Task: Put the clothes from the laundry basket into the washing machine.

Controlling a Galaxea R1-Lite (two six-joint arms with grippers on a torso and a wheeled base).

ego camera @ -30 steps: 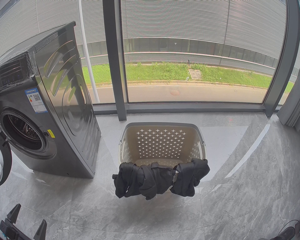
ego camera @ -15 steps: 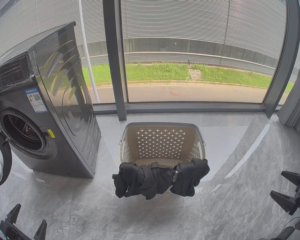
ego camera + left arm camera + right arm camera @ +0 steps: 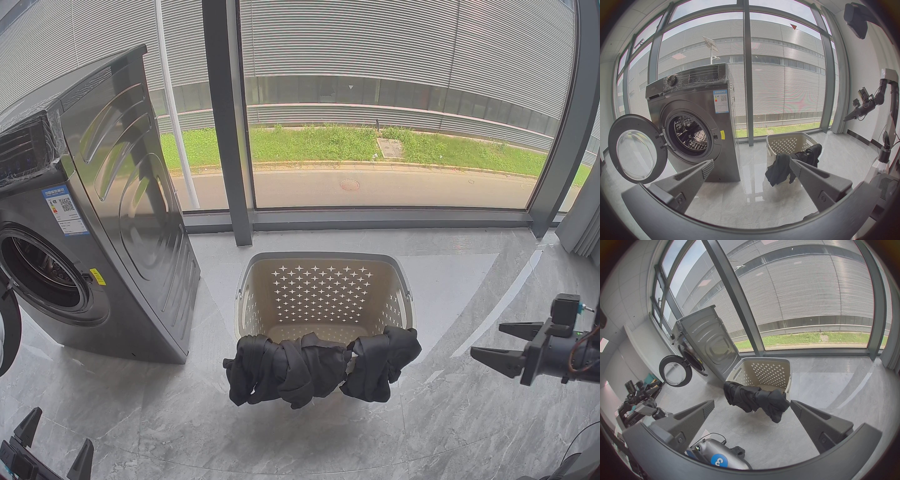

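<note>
dark clothes (image 3: 322,369) hang over the near rim of a cream laundry basket (image 3: 322,290) on the grey marble floor (image 3: 312,437). the washing machine (image 3: 112,206) stands to its left, round door (image 3: 636,150) swung wide. the right gripper (image 3: 487,340) hovers released right of the basket. the left gripper (image 3: 60,428), also released, sits low before the machine. tall windows (image 3: 387,94) face a lawn.
</note>
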